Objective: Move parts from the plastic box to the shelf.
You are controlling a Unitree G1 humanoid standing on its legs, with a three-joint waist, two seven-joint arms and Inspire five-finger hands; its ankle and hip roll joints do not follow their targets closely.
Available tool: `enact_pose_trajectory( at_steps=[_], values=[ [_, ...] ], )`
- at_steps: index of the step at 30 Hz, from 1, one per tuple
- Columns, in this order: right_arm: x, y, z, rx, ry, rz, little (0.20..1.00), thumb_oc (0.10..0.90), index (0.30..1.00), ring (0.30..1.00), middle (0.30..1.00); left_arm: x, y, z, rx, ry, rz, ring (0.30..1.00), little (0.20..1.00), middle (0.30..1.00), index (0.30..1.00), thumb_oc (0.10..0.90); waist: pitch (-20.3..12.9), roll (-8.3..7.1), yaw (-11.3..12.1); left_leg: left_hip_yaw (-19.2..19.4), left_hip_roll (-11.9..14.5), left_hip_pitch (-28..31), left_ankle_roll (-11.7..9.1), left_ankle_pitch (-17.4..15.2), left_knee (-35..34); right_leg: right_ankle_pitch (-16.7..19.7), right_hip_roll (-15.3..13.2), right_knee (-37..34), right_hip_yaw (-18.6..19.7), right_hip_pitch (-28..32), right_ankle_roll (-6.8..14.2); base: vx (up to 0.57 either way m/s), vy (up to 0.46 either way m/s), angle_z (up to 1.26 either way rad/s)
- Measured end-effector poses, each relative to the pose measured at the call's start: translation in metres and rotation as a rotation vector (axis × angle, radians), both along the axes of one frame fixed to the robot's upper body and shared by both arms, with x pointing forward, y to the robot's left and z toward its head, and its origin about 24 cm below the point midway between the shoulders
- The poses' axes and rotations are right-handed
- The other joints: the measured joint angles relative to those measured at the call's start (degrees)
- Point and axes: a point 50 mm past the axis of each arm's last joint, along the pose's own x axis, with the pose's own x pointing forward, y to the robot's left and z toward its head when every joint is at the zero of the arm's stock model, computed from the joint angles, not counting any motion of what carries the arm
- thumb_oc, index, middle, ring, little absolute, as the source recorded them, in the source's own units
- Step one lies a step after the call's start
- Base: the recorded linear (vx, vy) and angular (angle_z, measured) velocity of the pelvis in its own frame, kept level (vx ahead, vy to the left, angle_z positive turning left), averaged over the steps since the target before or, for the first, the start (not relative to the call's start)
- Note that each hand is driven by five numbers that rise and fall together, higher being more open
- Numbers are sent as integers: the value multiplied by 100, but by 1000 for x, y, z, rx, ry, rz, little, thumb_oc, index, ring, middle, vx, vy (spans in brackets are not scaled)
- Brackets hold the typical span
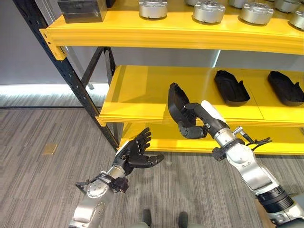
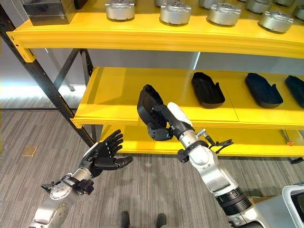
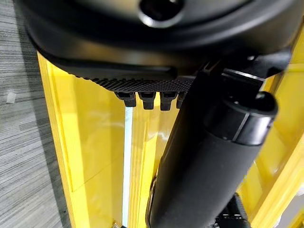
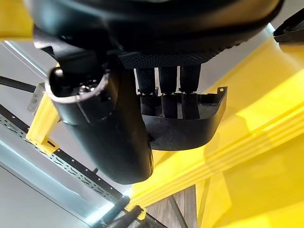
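My right hand (image 1: 192, 124) is shut on a black moulded part (image 1: 176, 102), holding it upright over the front edge of the yellow middle shelf (image 1: 142, 95). In the right wrist view the fingers (image 4: 164, 90) curl into the black part (image 4: 183, 128). Three more black parts (image 1: 231, 87) (image 1: 285, 87) lie flat on the same shelf further right. My left hand (image 1: 137, 153) hovers open and empty below the shelf's front edge, left of the right hand, with fingers spread.
The top yellow shelf (image 1: 156, 33) carries several silver round metal parts (image 1: 153, 8) and a dark box (image 1: 82, 9) at its left. A black diagonal frame post (image 1: 66, 71) stands left of the shelves. Grey wood-pattern floor (image 1: 42, 142) lies below.
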Motion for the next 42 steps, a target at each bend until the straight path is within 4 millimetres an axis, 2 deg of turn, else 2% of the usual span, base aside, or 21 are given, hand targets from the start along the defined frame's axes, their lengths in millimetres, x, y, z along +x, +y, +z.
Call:
enact_pose_trajectory(
  at_steps=[1, 2, 3, 4, 5, 6, 7, 8, 9, 10, 11, 12, 15, 16, 17, 19, 22, 26, 35, 40, 42],
  values=[
    [4, 2, -4, -4, 8, 6, 300, 400, 300, 300, 300, 3, 2, 1, -1, -4, 15, 1000, 1000, 1000, 1000, 900, 4, 11, 41, -53, 141, -197, -338, 3, 349, -377, 181, 580, -173, -327, -314, 3, -442, 47],
    [6, 2, -6, -12, 15, 4, 300, 400, 300, 300, 300, 13, 6, 12, 28, -49, 20, 1000, 1000, 1000, 1000, 900, -6, -532, 75, -111, -96, -1131, -645, 181, 1653, -784, 297, 1303, -302, -904, -1219, 51, -345, 58],
    [11, -3, -10, -9, 25, -31, 300, 400, 300, 300, 300, 18, -2, 12, -3, -55, 31, 1000, 1000, 1000, 1000, 900, 51, -501, 189, -40, 167, -2735, -305, 1104, 4325, -855, 263, 1548, -319, -968, -1378, 158, -162, 53],
    [12, 3, -17, 19, 45, -37, 300, 400, 300, 300, 300, 15, -3, 7, 1, -36, 25, 1000, 1000, 1000, 1000, 900, 77, -466, 279, 7, 308, -3515, -2, 772, 5613, -872, 355, 1495, -329, -821, -1323, 220, 39, 15],
    [13, 9, -25, 31, 68, -25, 300, 400, 300, 300, 300, 13, -2, 0, 9, -7, 20, 1000, 1000, 1000, 1000, 900, 103, -460, 269, 133, 107, -3330, 145, 334, 4265, -1066, 398, 1050, -447, -506, 178, 271, 157, -76],
    [19, 10, -11, -42, 23, 9, 300, 400, 300, 300, 300, 11, -1, -4, -12, -2, 45, 1000, 1000, 1000, 1000, 900, 95, -149, 453, 247, 345, -2733, 18, 329, 1662, -1100, 189, 1441, -148, -462, -250, 289, 207, -52],
    [21, 5, 3, -55, -26, 3, 300, 400, 300, 300, 300, 11, 1, -9, -16, 18, 61, 1000, 1000, 1000, 1000, 900, 164, 199, 246, 137, 459, -2271, -140, 298, -162, -826, 592, 940, -470, -104, -662, 281, 213, -56],
    [20, 4, 5, -48, -36, -4, 300, 400, 300, 300, 300, 9, 5, -16, -7, 44, 78, 1000, 1000, 1000, 1000, 900, 204, 180, 191, -97, 470, -2217, -227, 227, -229, -759, 681, 821, -443, 28, -802, 242, 203, -37],
    [19, 5, 6, -47, -41, 1, 300, 400, 300, 300, 300, 1, 12, -23, -3, 75, 108, 1000, 1000, 1000, 1000, 900, 218, 33, 286, -413, 514, -2148, -299, 277, -223, -735, 682, 781, -179, 40, -868, 200, 203, -71],
    [18, 4, 7, -52, -46, -4, 300, 400, 300, 300, 300, 0, 15, -27, 0, 92, 116, 1000, 1000, 1000, 1000, 900, 275, -62, 239, -471, 492, -1960, -312, 301, -211, -724, 635, 638, -105, 214, -883, 215, 195, -83],
    [19, 3, 8, -56, -45, -8, 300, 400, 300, 300, 300, 1, 15, -25, -2, 76, 120, 1000, 1000, 1000, 1000, 900, 347, -199, 222, -455, 299, -1607, -276, 319, -208, -740, 531, 464, -19, 494, -854, 261, 207, -46],
    [18, 3, 7, -58, -43, -6, 300, 400, 300, 300, 300, 4, 14, -21, -5, 48, 114, 1000, 1000, 1000, 1000, 900, 383, -274, 209, -115, 10, -1169, -17, 436, -194, -816, 442, 269, 16, 793, -728, 291, 213, -27],
    [18, 3, 9, -57, -48, -3, 300, 400, 300, 300, 300, 6, 13, -18, -8, 30, 99, 1000, 1000, 1000, 1000, 900, 373, -250, 119, 151, -204, -685, 375, 318, -191, -960, 440, 119, 22, 1111, -509, 160, 99, -4],
    [17, 3, 10, -59, -50, -3, 300, 400, 300, 300, 300, 6, 11, -17, -9, 26, 90, 1000, 1000, 1000, 1000, 900, 335, -128, 103, 89, -171, -540, 468, 369, -189, -1014, 541, 132, 32, 1166, -430, 79, 34, 5],
    [17, 2, 10, -46, -52, -12, 300, 400, 300, 300, 300, 8, 10, -14, -6, 12, 80, 1000, 1000, 1000, 1000, 900, 360, -118, 73, -21, -154, -485, 341, 743, -186, -1105, 598, 217, 13, 1206, -343, 62, 29, 23],
    [18, 0, 10, -43, -49, -32, 300, 400, 300, 300, 300, 14, 5, -5, -17, -26, 66, 1000, 1000, 1000, 1000, 900, 386, -76, 8, -205, -231, -484, 485, 698, -183, -1353, 443, 560, -1, 863, -207, 64, 37, 40],
    [20, -6, 15, -34, -57, -56, 300, 400, 300, 300, 300, 22, 4, 13, -11, -95, 50, 1000, 1000, 1000, 1000, 900, 458, 76, 128, -312, -393, -420, 418, 579, -184, -1101, 69, 480, 24, 471, -91, 43, 34, 27],
    [19, -4, 16, -22, -52, -44, 300, 400, 300, 300, 300, 20, 8, 20, 15, -122, 45, 1000, 1000, 1000, 1000, 900, 456, 73, 336, -320, -433, -370, 343, 522, -184, -769, 50, 65, 19, 725, -51, 24, 42, 4],
    [19, -7, 19, -23, -52, -64, 300, 400, 300, 300, 300, 11, 6, 9, -4, -76, 40, 1000, 1000, 1000, 1000, 900, 455, 55, 275, -285, -412, -352, 302, 395, -188, -725, 69, 9, 24, 774, -57, 80, 82, -2],
    [19, -8, 22, -12, -60, -72, 300, 400, 300, 300, 300, 13, 5, 11, -3, -86, 22, 1000, 1000, 1000, 1000, 900, 445, -205, 275, -281, -594, -266, 486, 291, -185, -702, -104, 11, -40, 851, -9, 195, 182, 1],
    [18, -9, 19, 1, -49, -81, 300, 400, 300, 300, 300, 13, 6, 11, -1, -82, 23, 1000, 1000, 1000, 1000, 900, 450, -214, 283, -251, -625, -185, 556, 175, -190, -695, -141, 124, -56, 867, 26, 231, 250, -3]
  ],
)
